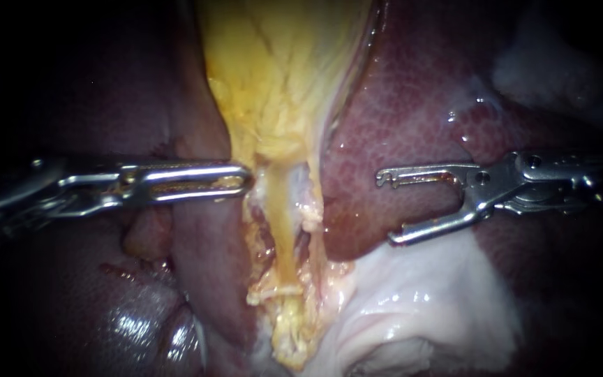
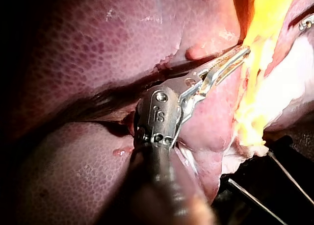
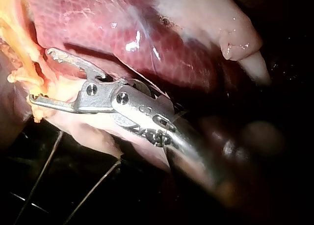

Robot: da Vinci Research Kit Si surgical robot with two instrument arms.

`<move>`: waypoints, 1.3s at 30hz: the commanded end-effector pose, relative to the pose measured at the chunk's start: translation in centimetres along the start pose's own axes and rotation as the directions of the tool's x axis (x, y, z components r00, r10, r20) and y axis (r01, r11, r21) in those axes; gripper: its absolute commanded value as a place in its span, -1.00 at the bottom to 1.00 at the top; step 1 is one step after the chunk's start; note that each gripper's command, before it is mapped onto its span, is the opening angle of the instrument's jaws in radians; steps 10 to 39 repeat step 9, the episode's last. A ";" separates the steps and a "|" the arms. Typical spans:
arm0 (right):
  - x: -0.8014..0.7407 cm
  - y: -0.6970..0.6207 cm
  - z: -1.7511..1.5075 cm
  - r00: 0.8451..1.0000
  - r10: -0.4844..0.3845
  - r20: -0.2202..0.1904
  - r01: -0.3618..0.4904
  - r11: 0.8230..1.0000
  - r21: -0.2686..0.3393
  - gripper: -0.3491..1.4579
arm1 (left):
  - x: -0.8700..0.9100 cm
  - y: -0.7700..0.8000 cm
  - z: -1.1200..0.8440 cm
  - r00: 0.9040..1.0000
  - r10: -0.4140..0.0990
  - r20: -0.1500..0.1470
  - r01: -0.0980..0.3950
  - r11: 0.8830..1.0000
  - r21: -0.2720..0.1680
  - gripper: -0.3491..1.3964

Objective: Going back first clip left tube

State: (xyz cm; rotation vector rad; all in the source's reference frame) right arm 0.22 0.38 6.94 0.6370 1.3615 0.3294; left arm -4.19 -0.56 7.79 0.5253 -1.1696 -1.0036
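Centres on the left tube (image 1: 280,220), a pale yellow strand hanging from a fan of yellow fatty tissue (image 1: 280,77) and ending in frayed yellow shreds. Shows a second, whiter strand (image 1: 312,199) just right of that tube, the two nearly side by side. Flanks the tube with dark red liver (image 1: 413,119) on both sides and glistening white tissue (image 1: 420,293) to its lower right. Places the left instrument (image 1: 244,180) level on the tube's left, tip just beside the tube's upper end; whether touching, cannot tell. Presents that end effector narrow: two long slotted jaws lying together, nothing seen gripped between them. Confirms the same from the left wrist view, with the left instrument (image 2: 244,53) closed and its tip at the edge of the brightly lit yellow tissue. Sets the right instrument (image 1: 385,208) well to the tube's right, over the liver, clear of the tube. Presents its end effector wide: two toothed jaws spread far apart, empty. Matches this in the right wrist view, right instrument (image 3: 40,75) agape, yellow tissue just ahead of the jaw tips, the lower tip against or very near it. Reveals thin wires (image 3: 39,181) on the dark desk (image 3: 147,200) beneath the tissue.
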 end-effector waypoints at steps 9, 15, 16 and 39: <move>0.00 0.00 0.00 1.000 0.001 -0.001 -0.001 1.000 0.002 0.05 | 0.00 0.01 -0.03 1.000 -0.001 -0.004 0.001 1.000 0.004 -1.00; 0.00 0.00 0.00 1.000 0.001 -0.001 -0.001 1.000 0.002 0.05 | 0.00 0.01 -0.03 1.000 -0.001 -0.004 0.001 1.000 0.004 -1.00; 0.00 0.00 0.00 1.000 0.001 -0.001 -0.001 1.000 0.002 0.05 | 0.00 0.01 -0.03 1.000 -0.001 -0.004 0.001 1.000 0.004 -1.00; 0.00 0.00 0.00 1.000 0.001 -0.001 -0.001 1.000 0.002 0.05 | 0.00 0.01 -0.03 1.000 -0.001 -0.004 0.001 1.000 0.004 -1.00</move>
